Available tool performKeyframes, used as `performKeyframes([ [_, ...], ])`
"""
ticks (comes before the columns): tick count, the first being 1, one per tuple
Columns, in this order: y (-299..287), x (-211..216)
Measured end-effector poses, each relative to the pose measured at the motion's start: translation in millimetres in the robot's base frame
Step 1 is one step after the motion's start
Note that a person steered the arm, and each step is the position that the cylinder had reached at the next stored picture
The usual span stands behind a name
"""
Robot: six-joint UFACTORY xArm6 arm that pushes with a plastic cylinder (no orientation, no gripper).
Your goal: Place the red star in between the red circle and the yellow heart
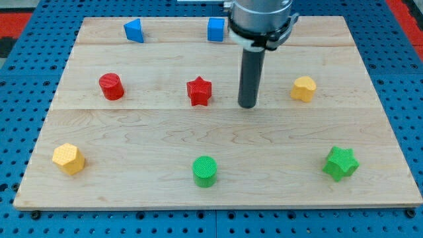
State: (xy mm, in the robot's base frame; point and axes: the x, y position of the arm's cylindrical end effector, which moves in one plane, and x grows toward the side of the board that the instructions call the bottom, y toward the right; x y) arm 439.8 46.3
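Note:
The red star [199,91] lies near the middle of the wooden board [370,192]. The red circle [111,86] stands to its left, at about the same height in the view. A yellow block that looks like the heart [304,88] lies to the star's right, in the same row. My tip [248,106] rests on the board just right of the red star, with a small gap between them, and well left of that yellow block.
A second yellow block, pentagon-like [68,158], lies at the lower left. A green circle [205,171] sits at the bottom middle and a green star [340,163] at the lower right. A blue triangle-like block [134,30] and a blue cube [215,30] lie along the top edge.

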Motion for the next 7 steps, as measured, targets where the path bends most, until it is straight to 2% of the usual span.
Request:
performKeyframes([
  [1, -22, 1],
  [2, -69, -5],
  [3, -80, -32],
  [4, -58, -33],
  [5, -86, -15],
  [6, -16, -42],
  [7, -25, -104],
])
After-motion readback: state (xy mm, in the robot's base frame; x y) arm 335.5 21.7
